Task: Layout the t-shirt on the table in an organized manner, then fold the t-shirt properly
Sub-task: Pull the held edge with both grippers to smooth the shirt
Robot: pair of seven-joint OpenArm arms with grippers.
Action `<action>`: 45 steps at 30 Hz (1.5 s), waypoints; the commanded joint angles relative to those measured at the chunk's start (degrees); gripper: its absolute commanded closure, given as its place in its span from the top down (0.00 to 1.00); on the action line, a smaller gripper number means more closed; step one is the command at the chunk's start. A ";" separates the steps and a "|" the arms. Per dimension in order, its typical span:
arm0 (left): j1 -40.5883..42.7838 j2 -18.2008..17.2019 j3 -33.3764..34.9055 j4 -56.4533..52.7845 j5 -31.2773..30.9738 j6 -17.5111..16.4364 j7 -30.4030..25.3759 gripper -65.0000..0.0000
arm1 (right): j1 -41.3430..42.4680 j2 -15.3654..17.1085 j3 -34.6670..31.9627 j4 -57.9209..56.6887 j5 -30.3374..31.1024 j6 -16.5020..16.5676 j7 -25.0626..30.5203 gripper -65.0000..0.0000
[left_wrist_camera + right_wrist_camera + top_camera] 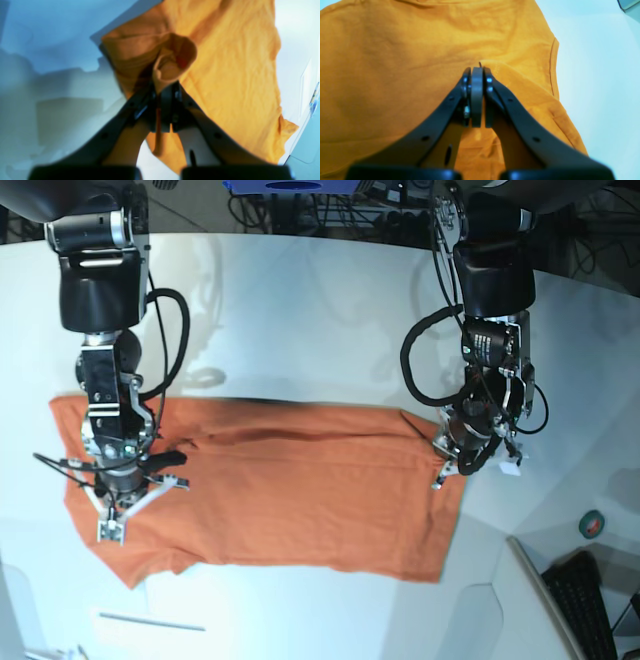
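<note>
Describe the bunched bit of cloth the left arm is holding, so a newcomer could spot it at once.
Find the white table and the orange t-shirt spread across it. In the base view, follow the shirt to its right edge, where the left gripper is shut on it. That pinched fabric curls into a raised cone; the rest lies flat.

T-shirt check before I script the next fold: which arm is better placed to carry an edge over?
Left, probably. The left gripper is shut on a lifted t-shirt corner; the right gripper is closed with cloth flat beneath it.
</note>
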 commanded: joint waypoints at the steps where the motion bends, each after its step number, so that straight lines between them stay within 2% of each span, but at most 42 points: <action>1: -1.47 -0.26 0.18 1.16 -0.35 -0.69 -0.76 0.00 | 2.27 0.26 -0.02 0.82 -0.46 -0.27 1.66 0.00; 6: -1.99 0.09 0.18 2.21 -0.44 -0.69 -0.76 0.00 | 4.20 0.26 -0.02 0.73 -0.46 -0.27 1.66 0.00; 13: -3.75 0.09 0.09 0.10 -0.27 -0.69 -0.76 0.00 | 7.45 0.17 -0.10 -6.04 -0.46 -0.27 1.93 0.00; 20: -5.34 -0.17 0.18 -2.45 -0.27 -0.69 -3.48 0.00 | 7.28 0.17 0.34 -6.39 -0.46 -0.36 3.60 0.00; 28: -6.92 -0.09 0.26 -4.65 -0.27 -0.69 -3.39 0.00 | 7.01 0.17 0.34 -6.13 -0.46 -0.36 3.42 0.00; 32: -6.39 -0.09 0.26 -2.62 -0.27 -0.69 -3.22 0.00 | 3.06 0.26 0.42 0.11 -0.46 -0.36 3.33 0.00; 34: -4.63 -0.09 0.26 -0.95 -0.62 -0.78 -3.13 0.00 | -1.16 0.35 0.42 7.32 -0.46 -0.36 3.16 0.00; 36: -2.43 -0.09 0.35 2.39 -0.62 -0.87 -2.96 0.00 | -5.47 0.35 0.51 14.18 -0.46 -0.36 0.70 0.00; 39: 2.31 -0.35 1.85 8.89 -0.53 -0.95 1.26 0.00 | -12.94 0.35 2.01 24.02 -0.46 -0.36 -4.40 0.00; 45: 12.16 -1.23 2.11 19.18 -0.62 -0.95 6.19 0.00 | -24.90 0.08 2.53 34.31 -0.28 -0.36 -7.66 0.00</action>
